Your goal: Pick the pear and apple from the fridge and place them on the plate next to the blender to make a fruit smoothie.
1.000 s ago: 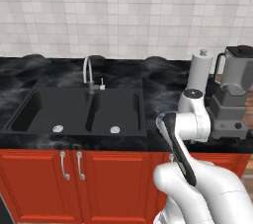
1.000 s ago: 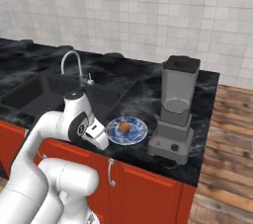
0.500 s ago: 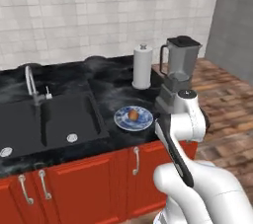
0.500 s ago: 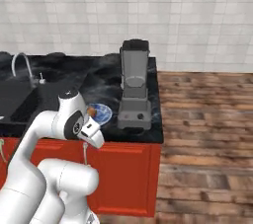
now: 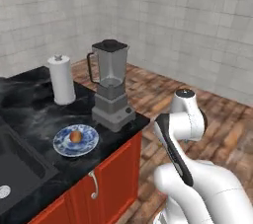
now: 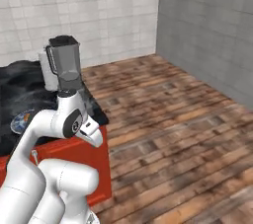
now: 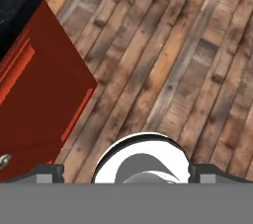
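Worktop (image 5: pixel 29 114): black marbled surface on red cabinets, ending at a corner beside wooden floor (image 7: pixel 163 55). Blender (image 5: pixel 111 85): grey boxy base, dark see-through jar with handle, black lid, standing at the worktop's end corner. Paper-towel roll (image 5: pixel 62 79): white, upright, behind the blender toward the wall. Plate (image 5: pixel 89 141): white with blue pattern, near the front edge, just beside the blender's base. Apple (image 5: pixel 75 136): small, round, red-orange, resting on the plate's centre. Hand (image 7: pixel 126 173): over the floor off the cabinet's end; it is open and empty.
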